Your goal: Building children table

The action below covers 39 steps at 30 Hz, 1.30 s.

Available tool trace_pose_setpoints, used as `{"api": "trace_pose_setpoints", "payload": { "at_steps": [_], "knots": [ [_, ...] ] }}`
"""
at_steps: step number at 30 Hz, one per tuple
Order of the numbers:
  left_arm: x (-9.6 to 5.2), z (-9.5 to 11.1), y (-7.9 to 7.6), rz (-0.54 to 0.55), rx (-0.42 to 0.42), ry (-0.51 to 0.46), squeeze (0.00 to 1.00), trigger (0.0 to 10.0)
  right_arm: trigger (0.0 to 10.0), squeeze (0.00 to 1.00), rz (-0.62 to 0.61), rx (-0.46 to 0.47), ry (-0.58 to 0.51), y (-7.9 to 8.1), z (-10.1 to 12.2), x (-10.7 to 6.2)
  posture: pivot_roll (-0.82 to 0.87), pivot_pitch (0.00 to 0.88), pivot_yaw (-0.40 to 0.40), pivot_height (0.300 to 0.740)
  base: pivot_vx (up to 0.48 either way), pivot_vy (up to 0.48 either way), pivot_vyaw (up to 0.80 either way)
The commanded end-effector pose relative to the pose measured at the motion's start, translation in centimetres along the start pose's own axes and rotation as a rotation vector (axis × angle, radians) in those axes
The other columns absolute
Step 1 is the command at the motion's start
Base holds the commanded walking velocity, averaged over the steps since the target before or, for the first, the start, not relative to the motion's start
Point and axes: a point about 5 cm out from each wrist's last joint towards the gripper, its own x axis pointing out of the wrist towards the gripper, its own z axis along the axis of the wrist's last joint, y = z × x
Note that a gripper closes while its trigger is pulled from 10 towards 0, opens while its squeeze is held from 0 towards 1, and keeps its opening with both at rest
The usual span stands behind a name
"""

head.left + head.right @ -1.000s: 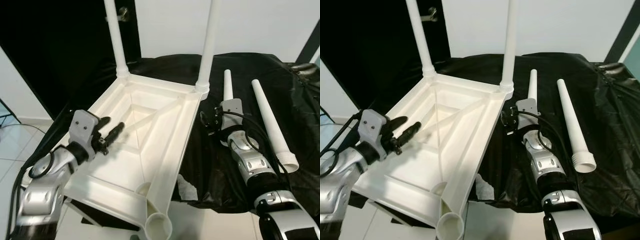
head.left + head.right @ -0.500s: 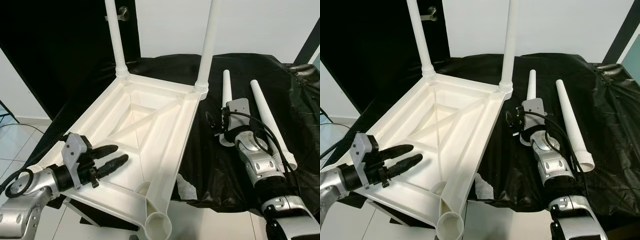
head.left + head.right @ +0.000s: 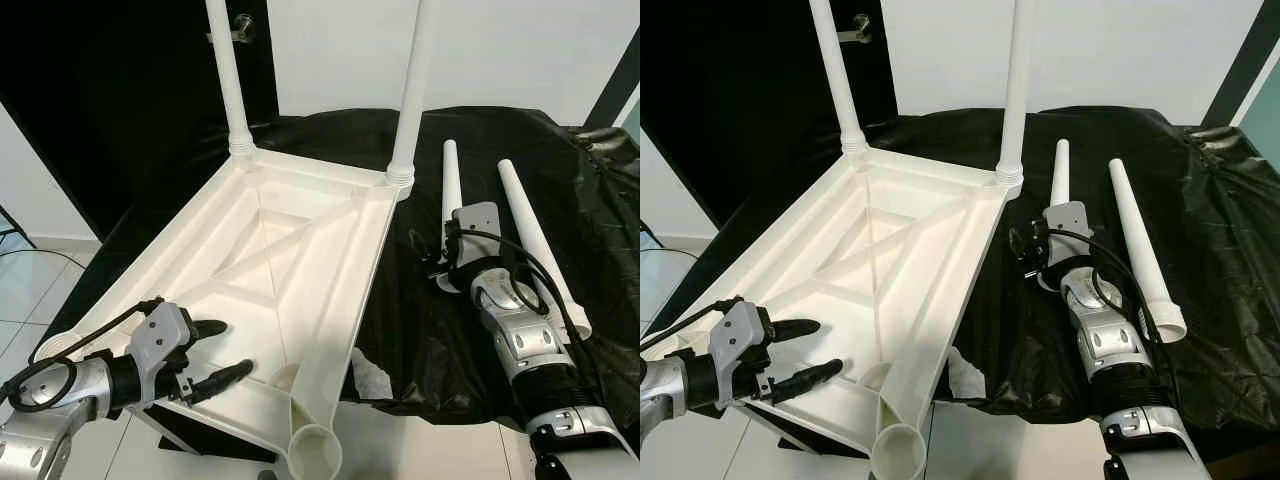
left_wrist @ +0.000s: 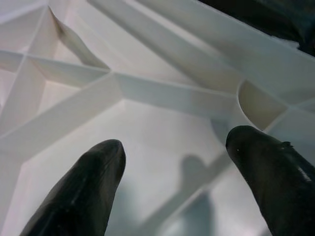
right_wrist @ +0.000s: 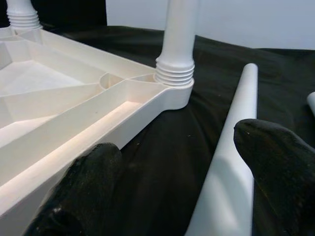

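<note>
The white table top (image 3: 300, 250) lies upside down, half on a black-draped surface. Two white legs (image 3: 228, 80) (image 3: 410, 90) stand in its far corner sockets. Two loose legs (image 3: 449, 185) (image 3: 535, 245) lie side by side on the cloth to the right. My left gripper (image 3: 235, 347) is open over the ribbed underside near the front left edge, nothing between its fingers (image 4: 83, 191). My right gripper (image 3: 440, 245) is open low over the cloth beside the table's right edge. The nearer loose leg (image 5: 231, 162) runs under one of its fingers (image 5: 275, 162).
Empty round sockets show at the near corner (image 3: 313, 447) and the near left corner (image 3: 55, 345). The table top overhangs the draped surface (image 3: 480, 130) toward me, above pale floor tiles (image 3: 30, 290). A dark doorway (image 3: 110, 90) stands at the back left.
My left gripper has drawn back toward me along the underside, from the middle ribs to the near left edge, and its fingers have spread wider. The right gripper has barely shifted.
</note>
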Motion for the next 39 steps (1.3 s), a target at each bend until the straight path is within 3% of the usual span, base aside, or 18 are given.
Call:
{"api": "trace_pose_setpoints", "payload": {
  "at_steps": [1, 8, 12, 17, 22, 31, 32, 33, 34, 35, 39],
  "knots": [
    [-0.6, -0.6, -1.3, -0.221, 0.025, 0.079, 0.00, 10.0, 10.0, 0.00, -0.001, -0.004, 0.013, -0.3, -0.2, -0.2, 0.00, 0.000, 0.004, 0.740, 0.000, 0.000, 0.00],
    [-0.8, -1.4, -1.8, -0.254, 0.084, 0.178, 0.00, 10.0, 10.0, 0.00, 0.000, -0.005, 0.013, -0.2, 0.1, -0.3, 0.00, 0.000, 0.009, 0.740, 0.000, 0.000, 0.00],
    [-0.7, -1.5, -1.9, -0.254, 0.088, 0.184, 0.00, 10.0, 10.0, 0.00, 0.001, -0.003, 0.011, -0.1, 0.1, -0.3, 0.00, 0.000, 0.009, 0.740, 0.000, 0.000, 0.00],
    [1.2, -2.6, -1.0, -0.112, 0.070, 0.302, 0.00, 10.0, 10.0, 0.00, 0.005, 0.004, 0.000, 0.2, 0.6, -0.4, 0.00, 0.000, 0.016, 0.740, 0.000, 0.000, 0.00],
    [2.0, -2.9, -0.5, -0.032, 0.066, 0.338, 0.00, 10.0, 10.0, 0.00, 0.005, 0.007, -0.004, 0.4, 0.7, -0.5, -0.01, 0.000, 0.024, 0.740, 0.000, 0.000, 0.00],
    [3.3, -2.6, 0.6, 0.116, -0.030, 0.345, 0.00, 9.7, 10.0, 0.00, 0.005, 0.008, 0.001, 0.6, 0.7, -0.8, -0.01, 0.000, 0.031, 0.740, 0.000, 0.000, 0.00],
    [3.4, -2.6, 0.8, 0.130, -0.043, 0.351, 0.00, 6.0, 10.0, 0.00, 0.005, 0.009, 0.001, 0.6, 0.7, -0.7, 0.00, 0.000, 0.034, 0.740, 0.000, 0.000, 0.00],
    [3.5, -2.6, 1.0, 0.144, -0.048, 0.354, 0.00, 3.2, 10.0, 0.00, 0.005, 0.009, 0.001, 0.7, 0.7, -0.7, -0.01, 0.000, 0.037, 0.740, 0.000, 0.000, 0.00],
    [3.5, -2.6, 1.0, 0.144, -0.048, 0.354, 0.00, 3.2, 10.0, 0.00, 0.005, 0.009, 0.001, 0.7, 0.7, -0.7, -0.01, 0.000, 0.037, 0.740, 0.000, 0.000, 0.00],
    [3.6, -2.5, 1.2, 0.152, -0.047, 0.355, 0.00, 0.2, 10.0, 0.00, 0.005, 0.009, 0.001, 0.7, 0.7, -0.7, -0.01, 0.000, 0.039, 0.740, 0.000, 0.000, 0.00],
    [3.9, -1.9, 1.7, 0.182, -0.051, 0.358, 0.00, 0.0, 10.0, 0.00, 0.001, 0.013, 0.002, 0.9, 0.7, -0.7, -0.01, 0.000, 0.047, 0.740, 0.000, 0.000, 0.00]
  ]
}}
